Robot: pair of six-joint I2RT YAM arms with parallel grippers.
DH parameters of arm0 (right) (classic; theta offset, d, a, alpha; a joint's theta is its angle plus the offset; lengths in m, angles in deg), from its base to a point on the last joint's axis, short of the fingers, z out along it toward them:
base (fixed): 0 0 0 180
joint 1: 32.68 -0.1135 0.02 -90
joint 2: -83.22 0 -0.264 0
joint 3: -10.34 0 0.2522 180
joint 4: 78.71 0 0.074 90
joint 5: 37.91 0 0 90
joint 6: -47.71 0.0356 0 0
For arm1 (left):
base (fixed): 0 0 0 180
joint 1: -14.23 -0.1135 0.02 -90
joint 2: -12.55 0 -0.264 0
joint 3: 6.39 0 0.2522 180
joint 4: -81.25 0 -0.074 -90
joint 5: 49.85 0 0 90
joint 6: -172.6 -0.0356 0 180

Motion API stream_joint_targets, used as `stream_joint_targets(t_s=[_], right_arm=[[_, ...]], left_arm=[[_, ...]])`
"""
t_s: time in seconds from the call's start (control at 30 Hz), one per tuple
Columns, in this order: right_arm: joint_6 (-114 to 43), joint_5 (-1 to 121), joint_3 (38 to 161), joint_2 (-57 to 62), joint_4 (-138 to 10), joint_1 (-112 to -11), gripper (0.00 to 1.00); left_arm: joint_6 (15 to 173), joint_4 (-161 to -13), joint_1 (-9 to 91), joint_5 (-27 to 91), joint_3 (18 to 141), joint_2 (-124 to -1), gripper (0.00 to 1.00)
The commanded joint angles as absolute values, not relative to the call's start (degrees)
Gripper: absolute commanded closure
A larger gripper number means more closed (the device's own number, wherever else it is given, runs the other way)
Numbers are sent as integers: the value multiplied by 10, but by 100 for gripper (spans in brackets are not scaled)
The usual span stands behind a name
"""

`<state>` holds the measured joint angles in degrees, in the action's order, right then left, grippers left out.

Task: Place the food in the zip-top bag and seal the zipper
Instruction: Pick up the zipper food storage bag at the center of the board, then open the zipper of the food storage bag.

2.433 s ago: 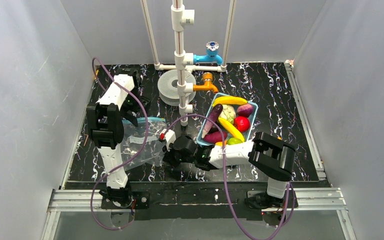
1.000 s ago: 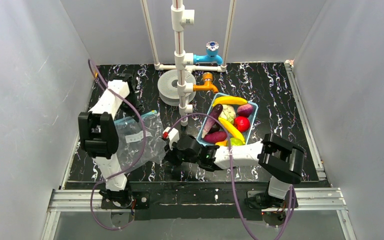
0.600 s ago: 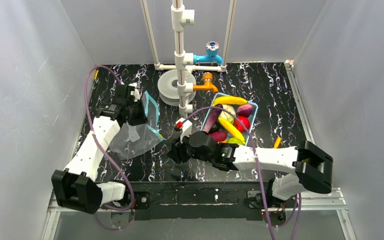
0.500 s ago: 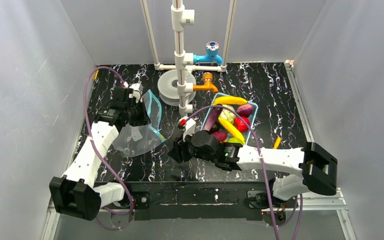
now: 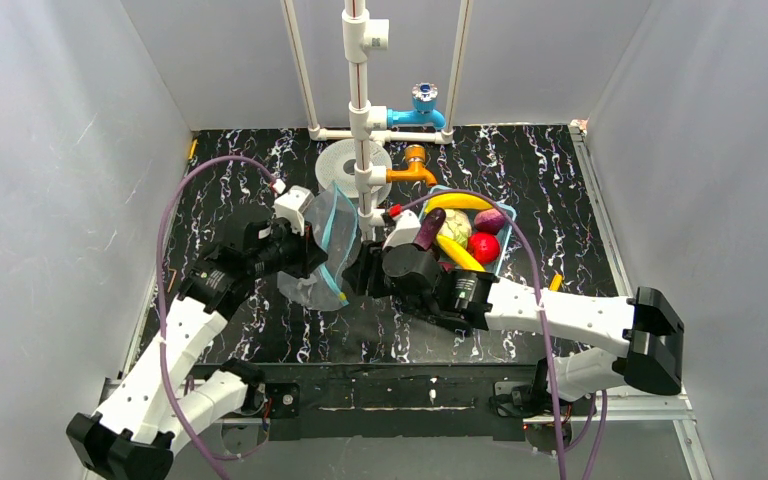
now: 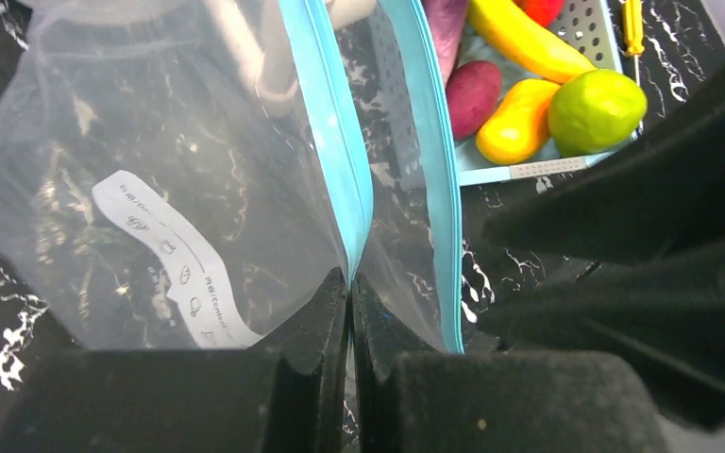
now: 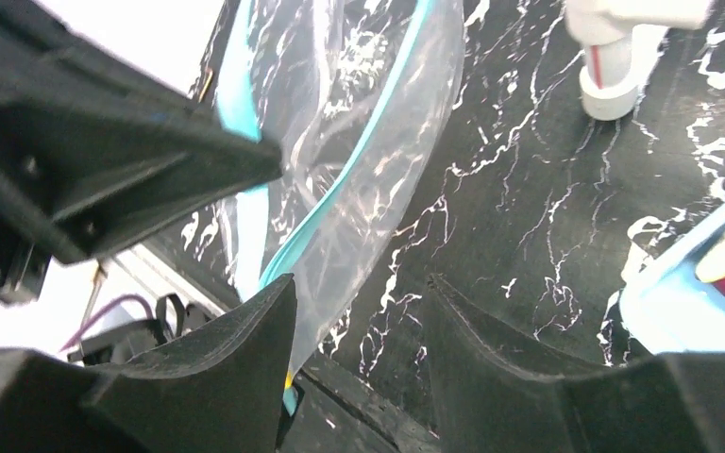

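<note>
The clear zip-top bag (image 5: 328, 250) hangs upright in mid-table, mouth open toward the basket. My left gripper (image 5: 312, 247) is shut on one lip of its blue zipper (image 6: 350, 236); the white label (image 6: 170, 255) faces the left wrist camera. My right gripper (image 7: 361, 283) stands open at the mouth, and the other zipper lip (image 7: 340, 198) runs down along the inner face of its left finger (image 7: 236, 359). The food stays in the light-blue basket (image 5: 508, 235): banana (image 5: 457, 200), eggplant (image 5: 428, 228), red apple (image 5: 483, 246), green apple (image 6: 595, 109), sweet potato (image 6: 473, 94).
A white pipe stand (image 5: 365, 150) rises just behind the bag, with a white roll (image 5: 338, 165) at its foot and an orange tap (image 5: 415, 160) and a blue tap (image 5: 420, 110) on it. A small yellow-handled tool (image 5: 555, 283) lies right of the basket.
My left arm has lifted the bag off the table and carried it right to the middle. The right gripper has moved back toward the bag's mouth and opened wider.
</note>
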<state>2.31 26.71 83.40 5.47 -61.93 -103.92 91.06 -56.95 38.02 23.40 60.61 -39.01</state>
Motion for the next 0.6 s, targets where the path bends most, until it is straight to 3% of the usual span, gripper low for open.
stream_joint_targets(t_s=[0.0,0.13,0.37,0.57], right_arm=[[78,174,860,84,-606,-1036,42],[80,155,866,91,-609,-1035,42],[51,144,909,71,-597,-1035,27],[33,129,965,22,-559,-1033,31]], left_arm=[[888,-589,401,250,596,-361,100],[884,-584,411,254,598,-361,100],[880,-584,424,263,597,-355,100],[879,-589,427,260,593,-349,100]])
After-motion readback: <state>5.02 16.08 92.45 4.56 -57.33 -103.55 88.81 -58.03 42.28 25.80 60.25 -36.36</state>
